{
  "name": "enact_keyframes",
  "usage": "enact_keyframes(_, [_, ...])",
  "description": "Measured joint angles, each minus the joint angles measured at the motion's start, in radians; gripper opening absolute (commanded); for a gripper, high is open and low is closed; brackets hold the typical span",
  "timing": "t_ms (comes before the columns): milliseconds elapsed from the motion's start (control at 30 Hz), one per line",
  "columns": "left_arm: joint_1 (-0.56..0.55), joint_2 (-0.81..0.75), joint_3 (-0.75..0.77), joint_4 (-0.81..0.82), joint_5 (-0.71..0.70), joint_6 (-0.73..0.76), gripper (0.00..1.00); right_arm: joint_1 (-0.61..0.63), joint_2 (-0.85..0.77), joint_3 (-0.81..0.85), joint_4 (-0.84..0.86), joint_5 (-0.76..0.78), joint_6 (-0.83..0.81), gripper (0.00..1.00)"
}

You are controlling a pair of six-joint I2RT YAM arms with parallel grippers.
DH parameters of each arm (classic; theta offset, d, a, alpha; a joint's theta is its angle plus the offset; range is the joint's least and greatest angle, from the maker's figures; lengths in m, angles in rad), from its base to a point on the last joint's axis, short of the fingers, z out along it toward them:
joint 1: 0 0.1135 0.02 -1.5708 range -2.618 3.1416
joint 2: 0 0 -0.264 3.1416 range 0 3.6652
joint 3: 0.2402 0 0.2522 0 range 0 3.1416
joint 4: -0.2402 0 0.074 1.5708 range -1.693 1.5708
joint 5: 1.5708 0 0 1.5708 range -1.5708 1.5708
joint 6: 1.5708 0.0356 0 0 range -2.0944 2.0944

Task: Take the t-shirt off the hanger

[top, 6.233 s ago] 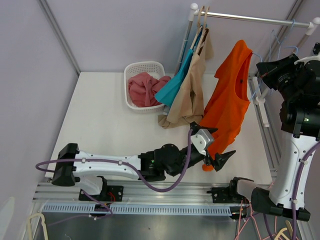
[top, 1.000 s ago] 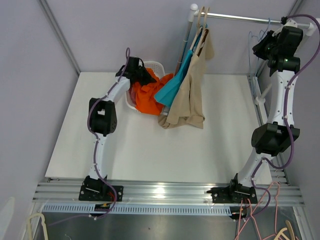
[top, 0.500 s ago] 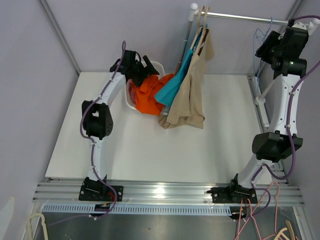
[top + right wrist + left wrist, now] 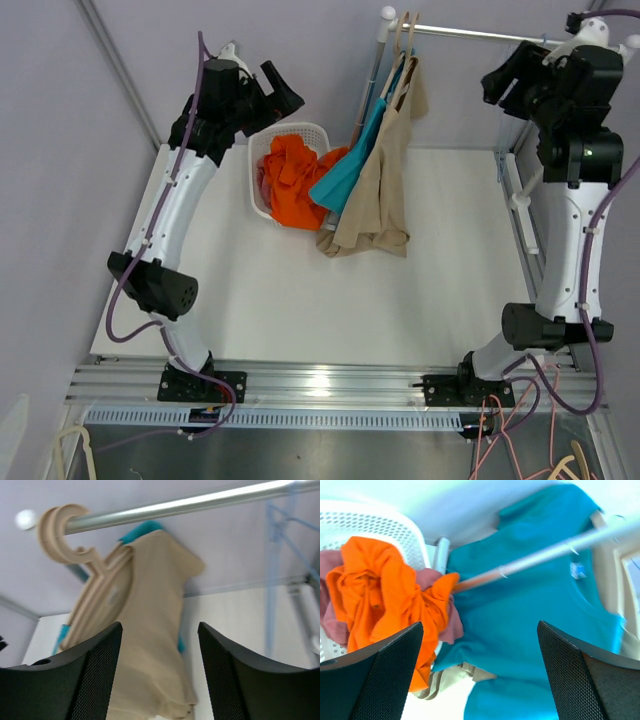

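The orange t-shirt lies crumpled in the white basket, on top of a pink garment; it also fills the left of the left wrist view as the orange t-shirt. My left gripper hangs above the basket's far side, open and empty; in its own view the left gripper has both fingers wide apart. My right gripper is high by the rail, open with nothing in it, also shown as the right gripper. A bare blue hanger hangs at the rail's right end.
A tan shirt and a teal shirt hang on wooden hangers at the rail's left end, their hems reaching the table beside the basket. The rack's upright post stands to the right of the basket. White tabletop spreads in front.
The left gripper opened, left the orange t-shirt in the basket and rose up and back. The right gripper opened and swung leftward away from the blue hanger.
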Motion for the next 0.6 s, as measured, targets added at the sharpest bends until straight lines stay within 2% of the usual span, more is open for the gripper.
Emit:
enact_keyframes(167, [-0.108,-0.069,-0.072,0.054,-0.029,0.098,0.99,0.114,0.167,0.117,0.033,-0.047,0.028,0.66])
enact_keyframes(333, [-0.215,-0.11,-0.176,0.138,0.011,0.182,0.99,0.17,0.323,0.137,0.066,-0.069,0.048,0.63])
enact_keyframes(600, [-0.23,-0.11,-0.183,0.19,0.052,0.249,1.0,0.187,0.395,0.141,0.129,-0.066,0.047,0.63])
